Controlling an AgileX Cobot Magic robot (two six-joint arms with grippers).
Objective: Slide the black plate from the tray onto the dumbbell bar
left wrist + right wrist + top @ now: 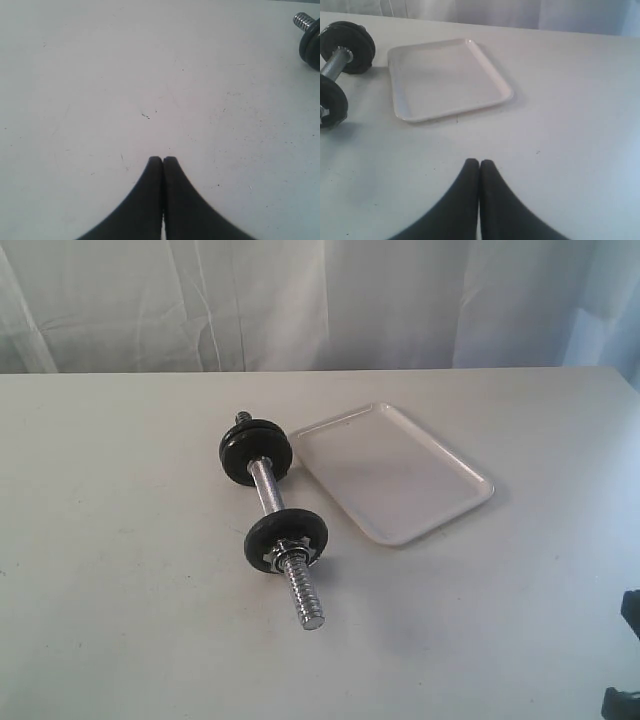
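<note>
Exterior view
- Bar [268, 487]: lies on the table, long axis running from the far end beside the tray's left corner to a bare threaded near end
- Far discs [256, 451]: black, on the bar, just beside the tray
- Near disc [285, 536]: black, on the bar, with a silver nut [291, 556] against its near face
- Tray [400, 475]: white, right of the bar, nothing on it
- Plate: not on the tray. I see black discs only on the bar and cannot tell which one it is. I judge the sliding done

Left wrist view
- Left claw [163, 160]: fingers pressed together, holding nothing, over bare table
- Bar end [302, 21] and one disc [311, 47]: at the frame's edge, well apart from this claw

Right wrist view
- Right claw [479, 162]: fingers pressed together, holding nothing
- Tray [445, 80]: straight ahead of this claw, bare
- Bar [335, 62]: left of the tray, discs on it

Bearing for any further move: I take the right arm as nearer the tray, with the bar lying left of it
</note>
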